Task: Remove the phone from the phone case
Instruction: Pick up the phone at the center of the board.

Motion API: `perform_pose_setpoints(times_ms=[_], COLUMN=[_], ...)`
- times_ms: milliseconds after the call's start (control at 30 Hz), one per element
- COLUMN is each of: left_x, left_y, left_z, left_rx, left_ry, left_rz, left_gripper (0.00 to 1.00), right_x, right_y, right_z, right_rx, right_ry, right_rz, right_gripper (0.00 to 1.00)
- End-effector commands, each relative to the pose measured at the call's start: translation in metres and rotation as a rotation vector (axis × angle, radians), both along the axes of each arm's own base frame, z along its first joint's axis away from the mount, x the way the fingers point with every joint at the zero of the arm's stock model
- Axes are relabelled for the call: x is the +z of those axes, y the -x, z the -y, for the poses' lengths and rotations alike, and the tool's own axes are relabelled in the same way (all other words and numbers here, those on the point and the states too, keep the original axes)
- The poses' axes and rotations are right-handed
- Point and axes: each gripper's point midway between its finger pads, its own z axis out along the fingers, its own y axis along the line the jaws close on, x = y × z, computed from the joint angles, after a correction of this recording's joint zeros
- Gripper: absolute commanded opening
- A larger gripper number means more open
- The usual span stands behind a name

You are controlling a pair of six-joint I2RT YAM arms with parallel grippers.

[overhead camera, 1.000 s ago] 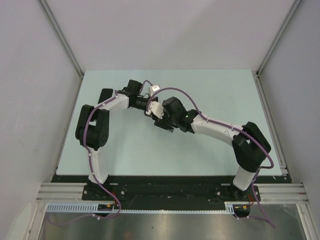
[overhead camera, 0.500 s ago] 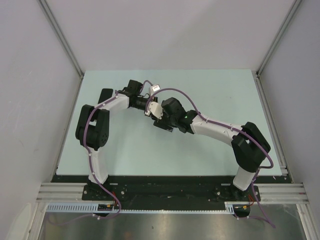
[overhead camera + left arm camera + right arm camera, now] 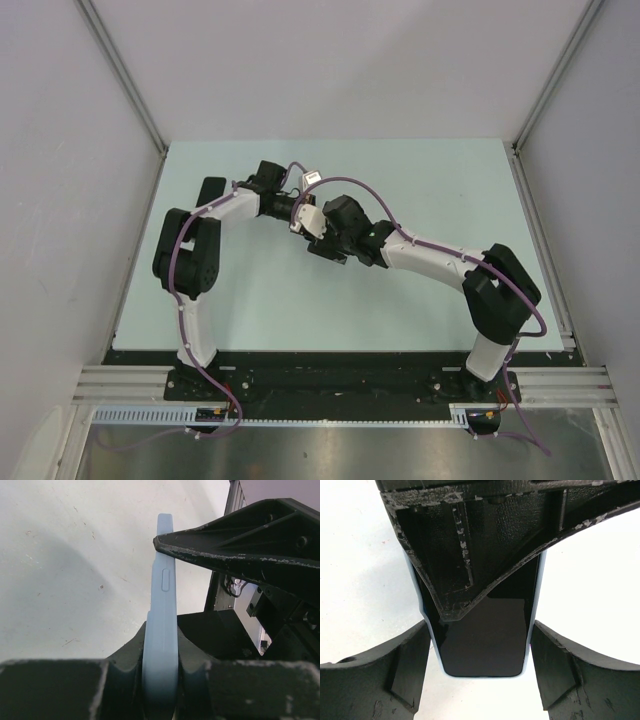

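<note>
The phone case point(image 3: 162, 605) is pale blue and stands edge-on above the table, with a side button showing. The phone point(image 3: 485, 640) sits inside it, its black screen facing the right wrist camera. My left gripper point(image 3: 161, 647) is shut flat on the cased phone, one finger point(image 3: 470, 545) across the screen and the other hidden behind it. My right gripper point(image 3: 480, 632) spans the width, and its fingers point(image 3: 415, 655) press on the case's two long rims. In the top view both grippers point(image 3: 308, 222) meet mid-table around the case point(image 3: 303, 219).
The pale green table point(image 3: 420, 190) lies under the arms, walled by white panels at the back and both sides. The right gripper's finger point(image 3: 235, 560) crosses the left wrist view at the case's top. A black rail point(image 3: 340, 365) runs along the near edge.
My left gripper has closed onto the cased phone. The right gripper's hold looks the same, and both arms have barely shifted.
</note>
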Motion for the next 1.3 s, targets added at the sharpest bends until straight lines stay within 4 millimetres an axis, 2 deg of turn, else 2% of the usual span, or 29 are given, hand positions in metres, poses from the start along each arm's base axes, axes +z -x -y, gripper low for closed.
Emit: perform_pose_setpoints(times_ms=[0, 133, 233, 267, 333, 367, 400, 567, 667, 833, 867, 933, 967, 1100, 1267], left_x=[0.009, 0.008, 0.008, 0.008, 0.009, 0.009, 0.009, 0.011, 0.014, 0.026, 0.035, 0.039, 0.049, 0.070, 0.095], left_y=[-0.006, -0.007, -0.009, -0.010, -0.010, -0.010, -0.010, -0.013, -0.014, -0.011, -0.010, -0.005, -0.003, 0.011, 0.014], left_z=[0.008, 0.007, 0.006, 0.005, 0.004, 0.004, 0.003, 0.001, -0.002, -0.006, -0.006, -0.008, -0.008, -0.007, -0.003], left_rx=[-0.001, 0.005, 0.012, 0.017, 0.022, 0.025, 0.028, 0.031, 0.040, 0.035, 0.032, 0.018, 0.014, -0.027, -0.047], left_ry=[0.005, -0.010, -0.020, -0.027, -0.034, -0.038, -0.041, -0.051, -0.050, -0.041, -0.034, -0.037, -0.031, 0.003, 0.058], left_rz=[0.019, 0.028, 0.048, 0.056, 0.061, 0.064, 0.068, 0.106, 0.113, 0.165, 0.197, 0.244, 0.285, 0.373, 0.412], left_gripper=[0.00, 0.00, 0.00, 0.00, 0.00, 0.00, 0.00, 0.00, 0.00, 0.00, 0.00, 0.00, 0.00, 0.00, 0.00], right_x=[0.028, 0.031, 0.035, 0.036, 0.040, 0.042, 0.047, 0.065, 0.076, 0.104, 0.113, 0.119, 0.123, 0.129, 0.141], right_y=[-0.013, -0.013, -0.013, -0.013, -0.009, -0.008, -0.006, 0.003, 0.008, 0.009, 0.002, 0.000, -0.006, -0.011, -0.017], right_z=[-0.013, -0.011, -0.008, -0.008, -0.005, -0.005, -0.003, 0.001, 0.010, 0.026, 0.040, 0.047, 0.059, 0.078, 0.097], right_rx=[-0.005, -0.007, -0.007, -0.005, 0.008, 0.014, 0.016, 0.039, 0.036, 0.028, -0.005, -0.015, -0.045, -0.076, -0.108], right_ry=[-0.070, -0.059, -0.048, -0.046, -0.041, -0.042, -0.051, -0.108, -0.147, -0.326, -0.358, -0.409, -0.423, -0.486, -0.630], right_rz=[0.091, 0.105, 0.114, 0.116, 0.114, 0.112, 0.112, 0.087, 0.057, -0.032, -0.027, -0.055, -0.050, -0.092, -0.177], right_gripper=[0.36, 0.49, 0.66, 0.76, 0.86, 0.97, 1.00, 1.00, 1.00, 1.00, 1.00, 1.00, 1.00, 1.00, 1.00])
